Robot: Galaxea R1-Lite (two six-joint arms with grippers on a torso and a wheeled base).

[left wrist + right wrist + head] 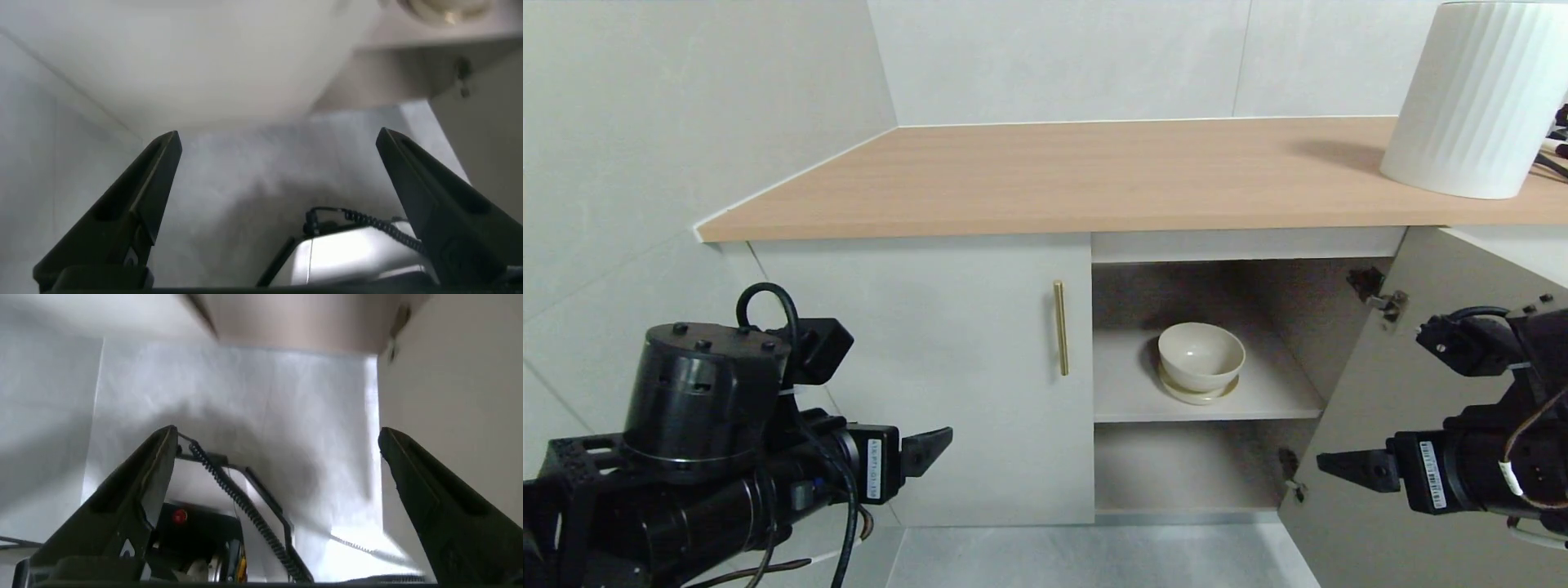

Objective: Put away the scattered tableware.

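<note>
Bowl (1201,356): one, cream glazed ceramic, round and deep, smooth inside, upright; sits on a saucer near the middle of the upper shelf, in the open half of the cupboard.
Saucer (1197,394): one, same cream glaze, shallow and round; only the rim peeks out under the bowl's foot.
Upper shelf (1258,400): one flat matte grey board carrying the bowl and saucer.
Lower compartment (1176,474): one, same matte grey, below the shelf.
Shut door (915,367): one, plain pale grey panel, covers the left half.
Open door (1372,392): one, same panel, swung wide at the right.
Handle (1059,327): one slim brass-coloured bar, upright at the shut door's inner edge.
Hinges: two, dark metal, upper (1376,296) and lower (1290,475), on the open door's side.
Countertop (1054,180): smooth wood-grain laminate, light brown.
Ribbed cylinder (1474,98): one, white, fluted sides, stands on the countertop at the right.
Left gripper (278,147): two black wedge-shaped fingers, spread wide, grasping nothing; low in front of the shut door.
Right gripper (278,441): two matching black fingers, released and empty; low beside the open door.
Floor (1094,555): grey tile.
</note>
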